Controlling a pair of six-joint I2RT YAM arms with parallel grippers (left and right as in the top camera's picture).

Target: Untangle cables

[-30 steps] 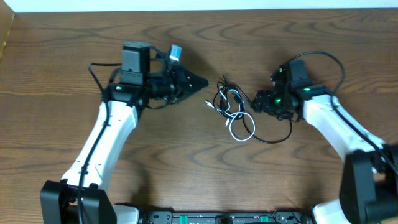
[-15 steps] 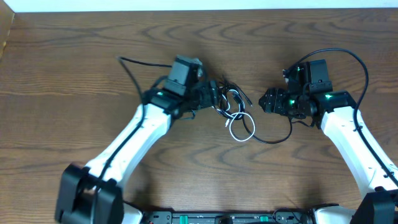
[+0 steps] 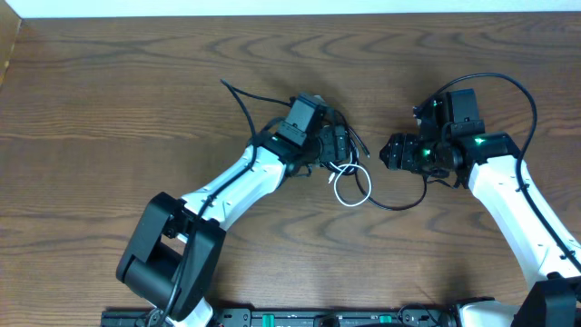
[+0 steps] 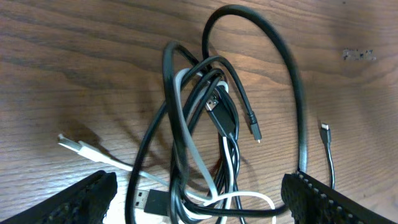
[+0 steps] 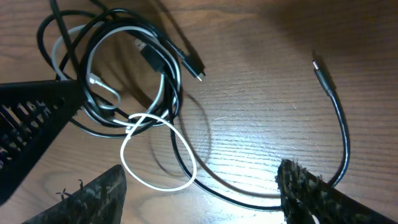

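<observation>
Now the left fingers (image 4: 87, 194), clenched earlier, had swung right and spread wide above the tangled cables (image 4: 222, 121) on the desk (image 4: 74, 50); the right fingers (image 5: 311, 194) hung released just beside, barely shifted.

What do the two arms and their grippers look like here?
Both arms have white shells, left arm and right arm, with black joints and wrists. A thick black wire arcs off each wrist. Small green lights glow at the right wrist. Left gripper and right gripper are black, with ridged fingers.
</observation>
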